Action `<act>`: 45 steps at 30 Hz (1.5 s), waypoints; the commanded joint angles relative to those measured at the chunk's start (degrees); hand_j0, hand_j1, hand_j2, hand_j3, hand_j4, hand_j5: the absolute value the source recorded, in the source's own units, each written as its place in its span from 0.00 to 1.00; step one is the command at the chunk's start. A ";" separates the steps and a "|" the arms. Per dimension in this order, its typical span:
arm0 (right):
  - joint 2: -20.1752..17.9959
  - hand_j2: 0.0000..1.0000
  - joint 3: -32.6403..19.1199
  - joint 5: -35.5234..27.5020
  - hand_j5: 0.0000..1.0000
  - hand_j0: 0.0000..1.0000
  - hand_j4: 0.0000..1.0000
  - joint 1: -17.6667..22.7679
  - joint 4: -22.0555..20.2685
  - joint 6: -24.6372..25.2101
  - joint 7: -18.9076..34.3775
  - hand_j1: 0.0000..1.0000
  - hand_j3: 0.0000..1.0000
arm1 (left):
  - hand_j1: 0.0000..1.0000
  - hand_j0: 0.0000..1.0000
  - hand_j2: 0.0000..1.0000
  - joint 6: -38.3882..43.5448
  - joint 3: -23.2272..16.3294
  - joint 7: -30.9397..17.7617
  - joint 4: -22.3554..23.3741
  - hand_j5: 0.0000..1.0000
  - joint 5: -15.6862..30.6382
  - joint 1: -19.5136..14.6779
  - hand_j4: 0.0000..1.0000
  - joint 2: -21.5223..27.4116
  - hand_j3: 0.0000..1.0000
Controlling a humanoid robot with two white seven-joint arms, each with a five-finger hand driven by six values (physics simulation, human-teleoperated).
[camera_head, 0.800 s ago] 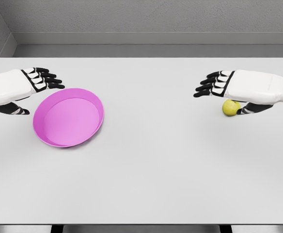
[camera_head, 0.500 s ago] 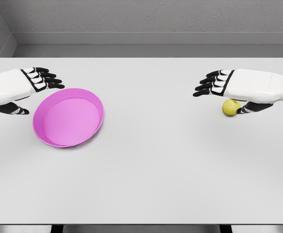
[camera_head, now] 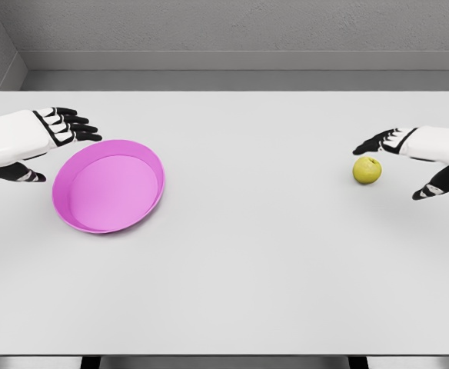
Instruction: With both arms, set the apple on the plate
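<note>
Right hand (camera_head: pixel 424 157): fingers spread, holding nothing, just right of the apple.
Left hand (camera_head: pixel 36 138): fingers loosely extended, holding nothing, at the plate's far-left rim.
Apple (camera_head: pixel 367 170): yellow-green, on the table (camera_head: pixel 271 261), right side.
Plate (camera_head: pixel 108 185): pink, left side, well apart from the apple.

You are looking at a bright, evenly lit render; soft light is falling from above. The table (camera_head: pixel 240 261) is reading near white without glare. Faint, diffuse shadows are sitting under the plate (camera_head: pixel 109 186) and apple (camera_head: pixel 367 170). Everything is staying sharp from edge to edge, with no blur or bending at the borders. The back wall (camera_head: pixel 240 27) is showing fine grain.
</note>
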 commanded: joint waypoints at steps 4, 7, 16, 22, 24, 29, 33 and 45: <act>2.99 1.00 -0.27 -4.93 1.00 1.00 1.00 -0.53 0.55 0.17 0.11 1.00 1.00 | 1.00 1.00 1.00 0.04 0.05 -0.63 -0.08 1.00 0.40 0.00 1.00 0.01 1.00; 5.19 1.00 -0.27 -5.90 1.00 1.00 1.00 -0.62 1.34 1.07 0.11 1.00 1.00 | 1.00 1.00 1.00 0.04 0.05 -0.63 -0.08 1.00 0.40 0.00 1.00 0.01 1.00; 11.25 1.00 0.08 -5.11 1.00 1.00 1.00 -0.88 7.84 6.69 0.11 1.00 1.00 | 1.00 1.00 1.00 0.04 0.05 -0.63 0.00 1.00 0.40 0.00 1.00 0.01 1.00; 10.82 1.00 0.17 -3.88 1.00 1.00 1.00 -0.18 8.29 6.43 0.11 1.00 1.00 | 1.00 1.00 1.00 0.04 0.14 -0.72 -0.08 1.00 0.40 0.00 1.00 0.01 1.00; 10.73 1.00 0.17 -3.88 1.00 1.00 1.00 -0.09 8.46 6.34 0.11 1.00 1.00 | 1.00 1.00 1.00 0.04 0.14 -0.72 0.00 1.00 0.40 0.00 1.00 0.01 1.00; 11.34 1.00 1.13 -1.24 1.00 1.00 1.00 0.00 11.98 5.55 0.11 1.00 1.00 | 1.00 1.00 1.00 0.04 0.05 -0.72 0.00 1.00 0.40 0.00 1.00 0.01 1.00; 11.34 1.00 1.22 -1.07 1.00 1.00 1.00 0.00 13.03 5.20 0.11 1.00 1.00 | 1.00 1.00 1.00 0.04 0.14 -0.72 -0.08 1.00 0.40 0.00 1.00 0.01 1.00; 16.70 1.00 1.13 1.92 1.00 1.00 1.00 -0.62 20.33 4.41 0.11 1.00 1.00 | 1.00 1.00 1.00 0.04 0.22 -0.80 -0.08 1.00 0.40 0.00 1.00 0.01 1.00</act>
